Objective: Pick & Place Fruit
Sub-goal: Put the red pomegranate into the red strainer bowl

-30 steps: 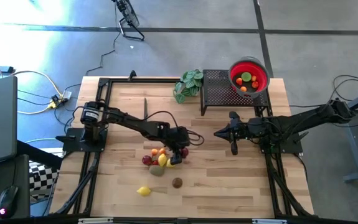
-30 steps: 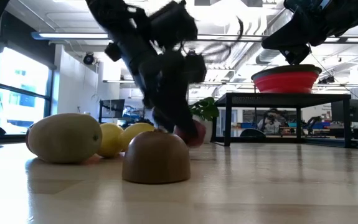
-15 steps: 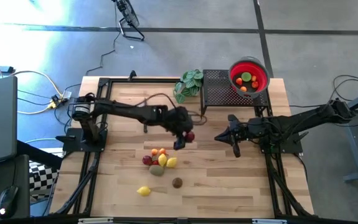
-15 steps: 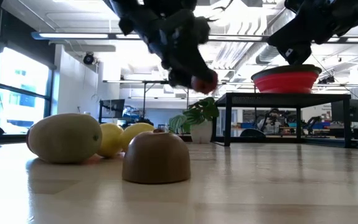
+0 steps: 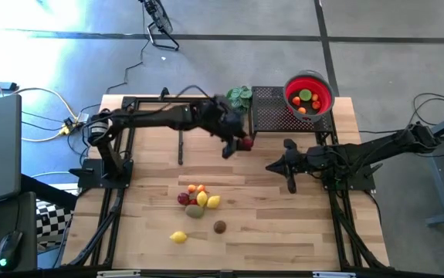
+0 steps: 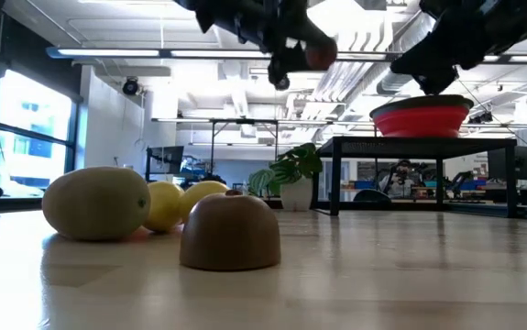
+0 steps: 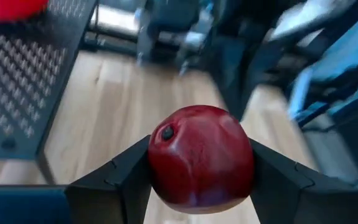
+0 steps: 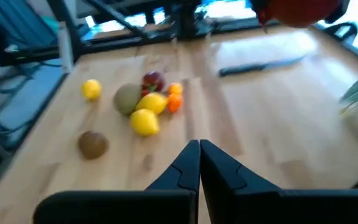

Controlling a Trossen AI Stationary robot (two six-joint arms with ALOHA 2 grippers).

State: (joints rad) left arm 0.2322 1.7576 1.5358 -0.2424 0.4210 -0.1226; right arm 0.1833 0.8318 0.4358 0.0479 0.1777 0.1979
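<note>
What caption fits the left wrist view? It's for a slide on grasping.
Left end effector clamps a dark red toy fruit between its fingers, above the wooden table beside a black perforated rack.

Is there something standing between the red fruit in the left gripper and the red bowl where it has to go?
Nothing visible blocks the way. The left gripper holds the red fruit in the air beside the black mesh stand. The red bowl sits on top of that stand, open upward, so the fruit must only stay above the stand's edge.
</note>
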